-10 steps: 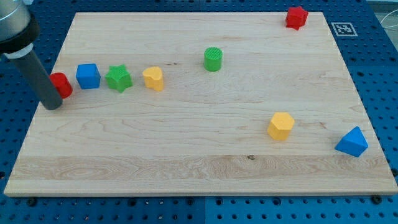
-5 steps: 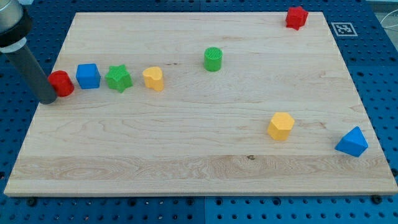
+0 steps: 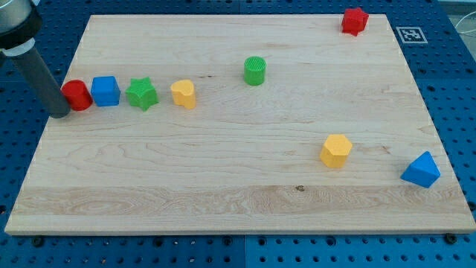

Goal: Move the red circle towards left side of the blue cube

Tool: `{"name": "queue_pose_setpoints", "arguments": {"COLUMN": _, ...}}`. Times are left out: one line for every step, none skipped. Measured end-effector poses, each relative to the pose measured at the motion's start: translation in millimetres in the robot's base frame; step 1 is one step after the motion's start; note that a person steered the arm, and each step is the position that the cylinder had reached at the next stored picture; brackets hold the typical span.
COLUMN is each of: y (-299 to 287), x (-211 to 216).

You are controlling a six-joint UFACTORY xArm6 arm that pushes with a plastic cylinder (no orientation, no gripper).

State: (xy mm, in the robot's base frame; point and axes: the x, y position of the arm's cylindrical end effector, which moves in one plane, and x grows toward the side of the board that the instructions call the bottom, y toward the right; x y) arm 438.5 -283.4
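Observation:
The red circle [image 3: 77,95] lies near the board's left edge, touching or nearly touching the left side of the blue cube [image 3: 105,91]. My tip [image 3: 59,113] stands at the red circle's lower left, against it. The dark rod rises from there to the view's top left corner. A green star [image 3: 141,94] and a yellow heart-like block [image 3: 183,94] continue the row to the right of the blue cube.
A green cylinder [image 3: 254,71] stands above the middle. A red star-like block [image 3: 355,21] is at the top right corner. A yellow hexagon [image 3: 335,150] and a blue triangle [image 3: 421,170] lie at the lower right. The wooden board [image 3: 223,201] rests on a blue pegboard.
My tip moved up the board and slightly left around the red circle. The red circle slid a little right and up, closing on the blue cube's left side.

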Motion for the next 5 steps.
{"name": "queue_pose_setpoints", "arguments": {"y": 0.3, "x": -0.5}}
{"name": "queue_pose_setpoints", "arguments": {"y": 0.3, "x": -0.5}}
{"name": "queue_pose_setpoints", "arguments": {"y": 2.5, "x": -0.5}}
{"name": "queue_pose_setpoints", "arguments": {"y": 6.9, "x": -0.5}}
{"name": "queue_pose_setpoints", "arguments": {"y": 12.4, "x": -0.5}}
